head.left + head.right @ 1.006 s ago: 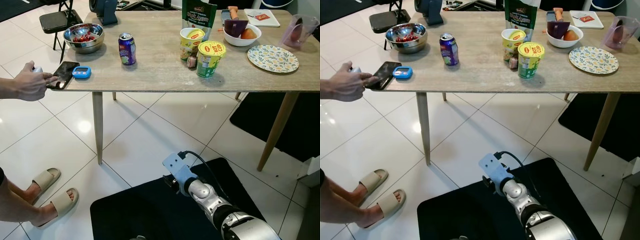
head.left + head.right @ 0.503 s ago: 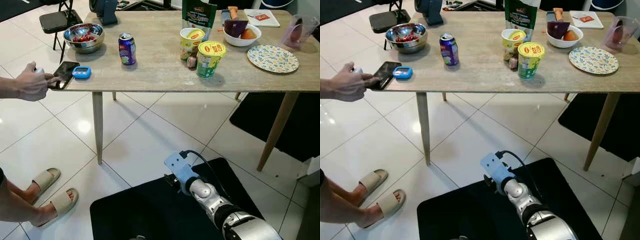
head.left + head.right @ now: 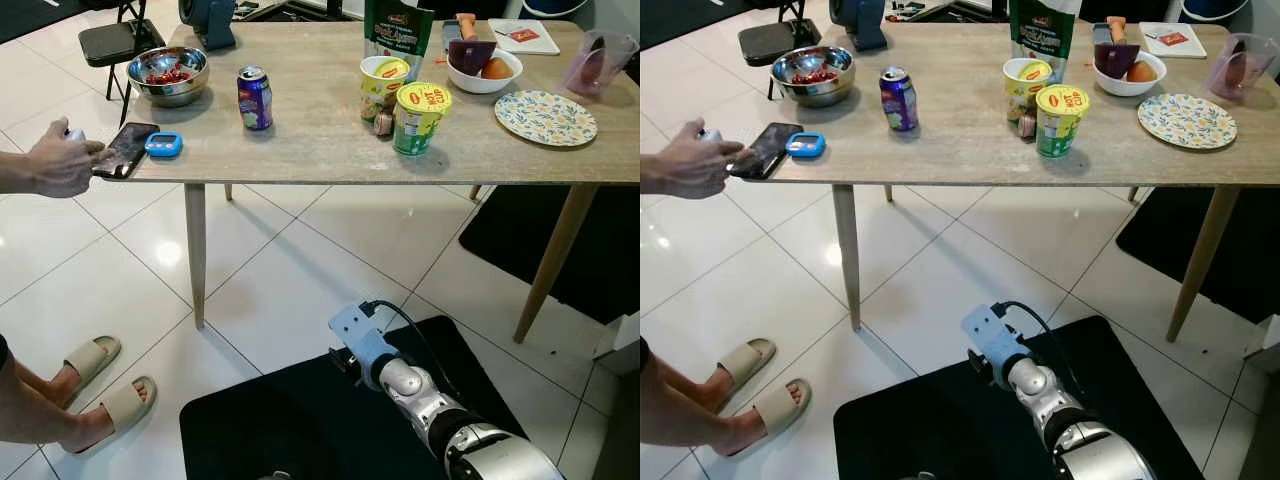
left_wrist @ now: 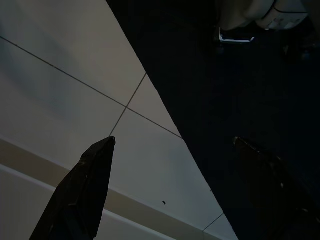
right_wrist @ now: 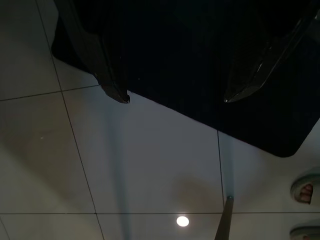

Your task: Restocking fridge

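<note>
- Counter (image 3: pixel 330 150) ahead, loaded with restock goods: noodle cups (image 3: pixel 420 116), purple can (image 3: pixel 254 97), cherry bowl (image 3: pixel 168 74).
- Person's hand (image 3: pixel 60 160) at the phone (image 3: pixel 125 149).
- Both arms hang idle; right pincer (image 5: pixel 175 95) and left pincer (image 4: pixel 175 165) spread, empty.
- Nothing picked yet: next, step closer and reach.

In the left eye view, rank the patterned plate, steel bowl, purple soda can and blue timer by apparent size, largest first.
1. Patterned plate
2. Steel bowl, though it sits farther back on the table, so the gap from the plate may be overstated
3. Purple soda can
4. Blue timer
</note>
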### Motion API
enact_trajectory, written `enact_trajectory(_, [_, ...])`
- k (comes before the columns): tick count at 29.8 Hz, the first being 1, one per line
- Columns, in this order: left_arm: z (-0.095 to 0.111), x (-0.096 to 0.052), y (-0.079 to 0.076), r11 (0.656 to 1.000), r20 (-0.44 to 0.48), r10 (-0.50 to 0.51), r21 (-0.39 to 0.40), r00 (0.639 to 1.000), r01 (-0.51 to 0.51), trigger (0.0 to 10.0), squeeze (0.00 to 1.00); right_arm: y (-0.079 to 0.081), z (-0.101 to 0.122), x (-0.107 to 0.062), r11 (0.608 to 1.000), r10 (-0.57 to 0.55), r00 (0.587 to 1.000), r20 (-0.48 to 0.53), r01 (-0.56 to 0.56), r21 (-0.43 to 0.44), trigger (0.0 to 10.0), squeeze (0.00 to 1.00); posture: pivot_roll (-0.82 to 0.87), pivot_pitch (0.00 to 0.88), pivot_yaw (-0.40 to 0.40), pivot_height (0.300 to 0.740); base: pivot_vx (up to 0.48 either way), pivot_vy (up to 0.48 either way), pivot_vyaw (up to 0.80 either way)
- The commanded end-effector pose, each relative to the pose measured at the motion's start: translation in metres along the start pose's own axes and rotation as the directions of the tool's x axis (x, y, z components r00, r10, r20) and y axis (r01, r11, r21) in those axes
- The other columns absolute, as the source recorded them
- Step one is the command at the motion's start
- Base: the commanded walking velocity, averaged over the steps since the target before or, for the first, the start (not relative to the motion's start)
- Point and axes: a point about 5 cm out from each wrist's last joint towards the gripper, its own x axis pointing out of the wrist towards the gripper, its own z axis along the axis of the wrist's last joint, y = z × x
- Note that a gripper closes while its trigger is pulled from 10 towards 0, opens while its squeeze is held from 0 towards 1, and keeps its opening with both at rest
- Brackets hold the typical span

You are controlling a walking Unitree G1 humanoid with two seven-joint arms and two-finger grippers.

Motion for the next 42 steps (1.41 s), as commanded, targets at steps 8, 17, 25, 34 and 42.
enact_trajectory(8, [-0.009,0.000,-0.009,1.000,-0.036,-0.016,-0.012,0.999,0.016,10.0,0.00,0.002,-0.003,-0.002,1.000,-0.006,1.000,0.015,0.005,0.027,10.0,0.00,0.28,0.241,0.021,0.740,0.000,0.000,0.00])
enact_trajectory(17, [-0.009,0.001,-0.012,1.000,-0.037,-0.021,-0.015,0.999,0.021,10.0,0.00,-0.001,-0.014,-0.007,0.999,-0.023,1.000,-0.014,0.024,0.039,10.0,0.00,0.26,0.243,0.012,0.740,0.000,0.000,0.00])
enact_trajectory(25, [-0.011,0.000,-0.012,1.000,-0.044,-0.021,-0.015,0.999,0.021,10.0,0.00,-0.004,-0.017,-0.009,0.999,-0.031,0.999,-0.018,0.032,0.042,10.0,0.00,0.26,0.248,0.010,0.740,0.000,0.000,0.00])
enact_trajectory(34, [-0.009,0.001,-0.015,1.000,-0.042,-0.027,-0.013,0.999,0.027,10.0,0.00,-0.008,-0.022,-0.012,0.998,-0.044,0.999,-0.032,0.045,0.039,10.0,0.00,0.26,0.245,0.007,0.740,0.000,0.000,0.00])
enact_trajectory(42, [-0.010,0.000,-0.013,1.000,-0.045,-0.024,-0.010,0.999,0.024,10.0,0.00,-0.008,-0.021,-0.011,0.999,-0.036,0.999,-0.032,0.037,0.025,10.0,0.00,0.26,0.245,0.010,0.740,0.000,0.000,0.00])
